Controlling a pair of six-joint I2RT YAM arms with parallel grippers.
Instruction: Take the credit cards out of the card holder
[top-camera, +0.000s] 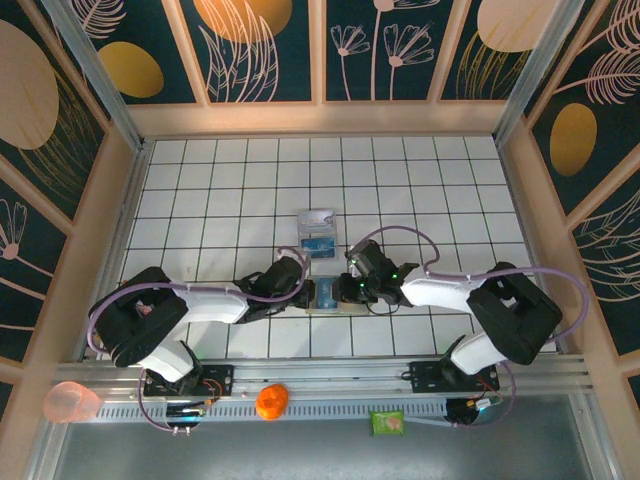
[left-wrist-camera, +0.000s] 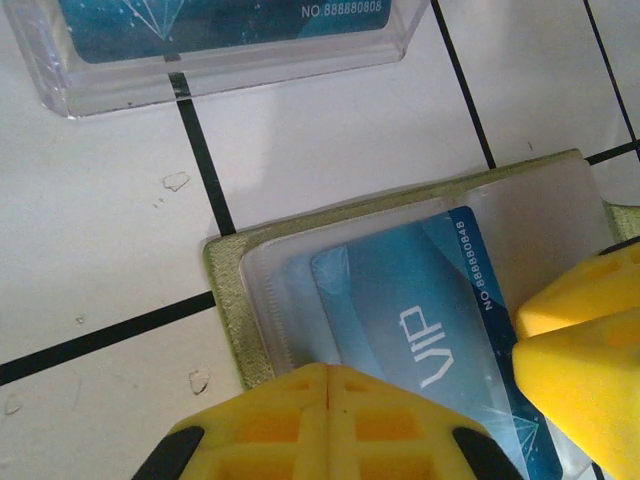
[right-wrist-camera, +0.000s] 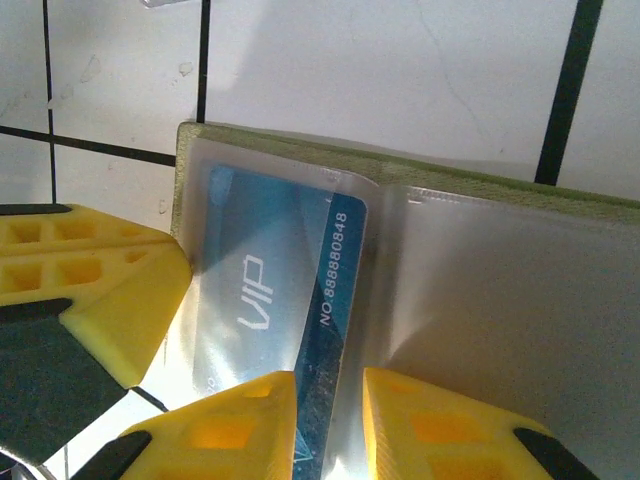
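Two grippers are meeting over the open card holder (left-wrist-camera: 225, 300) while I am working the blue card (left-wrist-camera: 400, 300) out of its clear sleeve.
I am seeing the left gripper (left-wrist-camera: 330, 388) with its jaws pressed together at the holder's outer edge, over the card's end; whether the card is pinched I cannot tell. The right gripper (right-wrist-camera: 328, 398) is sitting near the fold, jaws a little apart, seemingly pinning the holder to the table (left-wrist-camera: 330, 150). I am judging the pull should run flat, slow and straight along the sleeve, with the right arm bearing down so the holder is not dragged along.
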